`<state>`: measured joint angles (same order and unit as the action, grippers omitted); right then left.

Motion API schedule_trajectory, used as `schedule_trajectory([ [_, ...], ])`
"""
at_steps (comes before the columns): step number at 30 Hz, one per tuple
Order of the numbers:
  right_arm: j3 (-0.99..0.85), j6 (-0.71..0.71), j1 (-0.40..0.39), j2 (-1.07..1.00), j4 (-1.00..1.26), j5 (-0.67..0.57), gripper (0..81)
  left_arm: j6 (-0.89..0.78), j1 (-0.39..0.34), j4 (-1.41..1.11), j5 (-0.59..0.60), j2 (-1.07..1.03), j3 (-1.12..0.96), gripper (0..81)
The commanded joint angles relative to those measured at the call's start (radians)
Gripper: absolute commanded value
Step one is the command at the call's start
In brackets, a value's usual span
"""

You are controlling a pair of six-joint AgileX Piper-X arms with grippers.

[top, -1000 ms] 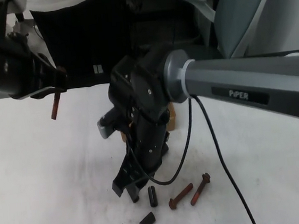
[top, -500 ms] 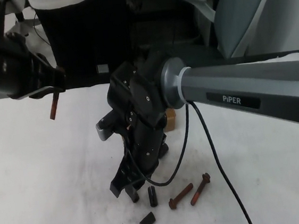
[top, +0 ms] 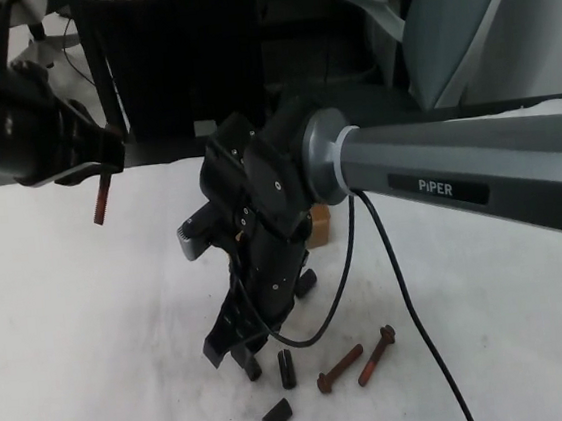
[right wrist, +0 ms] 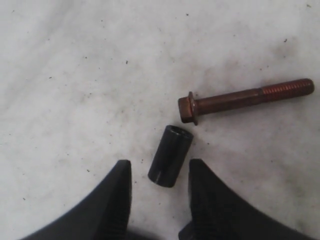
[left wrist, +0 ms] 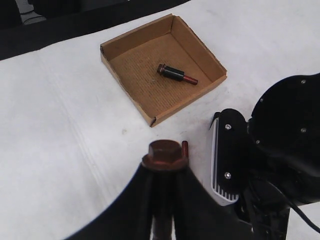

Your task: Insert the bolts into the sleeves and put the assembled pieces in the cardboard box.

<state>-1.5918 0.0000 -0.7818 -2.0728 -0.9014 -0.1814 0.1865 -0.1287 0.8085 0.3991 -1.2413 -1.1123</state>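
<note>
My left gripper (top: pixel 105 161) hangs high over the bench's far left, shut on a rusty bolt (top: pixel 100 201) that points down; its hex head (left wrist: pixel 163 154) sits above the fingers. The cardboard box (left wrist: pixel 135 40) lies beyond it, with one assembled bolt-and-sleeve piece (left wrist: pixel 176 74) inside. My right gripper (top: pixel 232 361) is low over the cloth, open. Its fingers (right wrist: pixel 117 200) straddle the near end of a black sleeve (right wrist: pixel 170 155) that lies flat. A loose bolt (right wrist: pixel 245 100) lies just past that sleeve.
Two loose bolts (top: pixel 339 367) (top: pixel 376 354) and two more black sleeves (top: pixel 276 415) lie on the white cloth near the front. The right arm's thick body (top: pixel 270 202) hides most of the box in the high view. A black cable (top: pixel 411 297) trails across the cloth.
The right arm has shifted a little to the left. The left arm with its bolt has hardly moved.
</note>
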Motion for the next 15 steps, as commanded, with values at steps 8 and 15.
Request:
schedule_trajectory([
  [8,-0.008,0.000,-0.003,-0.040,-0.034,-0.004,36.3,0.005,0.013,0.010,-0.002,0.022,-0.003,0.0],
  [15,-0.008,0.000,-0.008,-0.040,-0.008,-0.004,36.3,0.005,0.022,0.010,-0.002,0.022,-0.003,0.0],
])
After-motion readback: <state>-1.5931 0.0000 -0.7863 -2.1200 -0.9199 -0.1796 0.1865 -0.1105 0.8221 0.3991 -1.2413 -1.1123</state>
